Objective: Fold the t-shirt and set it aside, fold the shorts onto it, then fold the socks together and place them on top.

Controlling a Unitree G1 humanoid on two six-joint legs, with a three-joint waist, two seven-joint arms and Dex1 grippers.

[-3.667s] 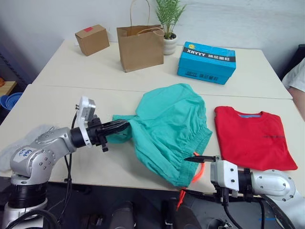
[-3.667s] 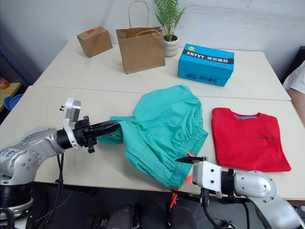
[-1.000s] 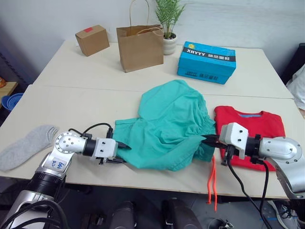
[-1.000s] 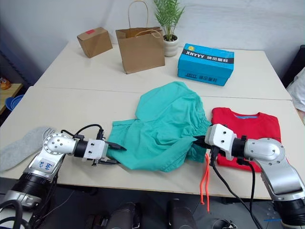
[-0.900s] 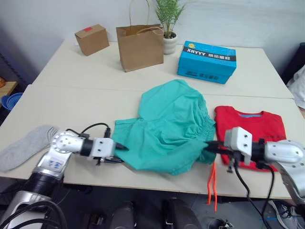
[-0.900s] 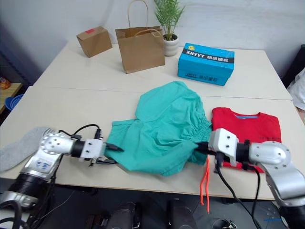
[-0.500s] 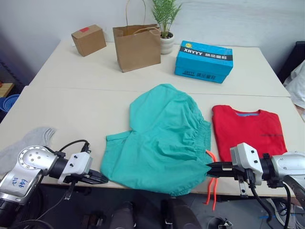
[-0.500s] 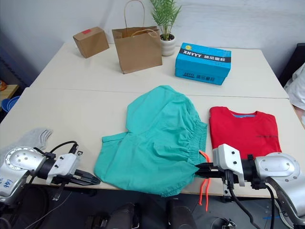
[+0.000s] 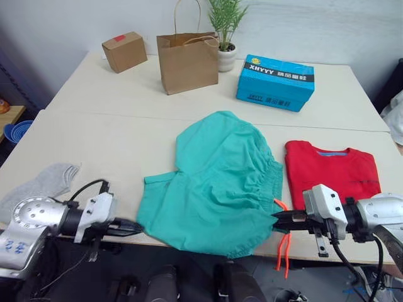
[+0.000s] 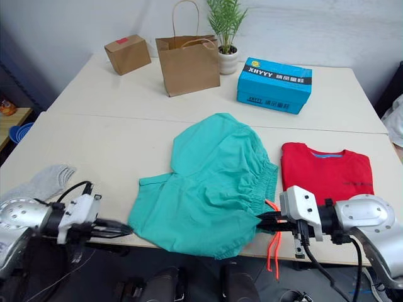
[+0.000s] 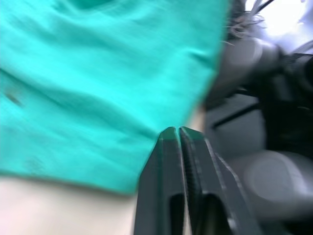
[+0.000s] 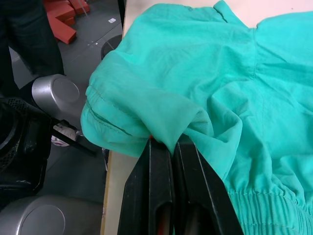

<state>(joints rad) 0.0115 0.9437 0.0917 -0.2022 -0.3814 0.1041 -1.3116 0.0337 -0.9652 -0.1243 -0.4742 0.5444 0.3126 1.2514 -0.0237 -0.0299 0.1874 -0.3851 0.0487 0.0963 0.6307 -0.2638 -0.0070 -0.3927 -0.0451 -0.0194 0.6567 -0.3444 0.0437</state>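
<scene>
With the right gripper pinching the shorts overhanging the table's front edge and the left gripper pressed together empty, a one-sided pull risks sliding them off.

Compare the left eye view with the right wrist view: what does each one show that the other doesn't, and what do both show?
Left eye view alone: the red t-shirt folded flat on the table, a grey sock near the robot's left edge, the left gripper at the shorts' near left corner, plus a paper bag, cardboard box, blue box and plant at the back.

Right wrist view alone: the floor past the table edge, with red blocks.

Both: the teal shorts and the right gripper, shut on the shorts' cloth.
</scene>
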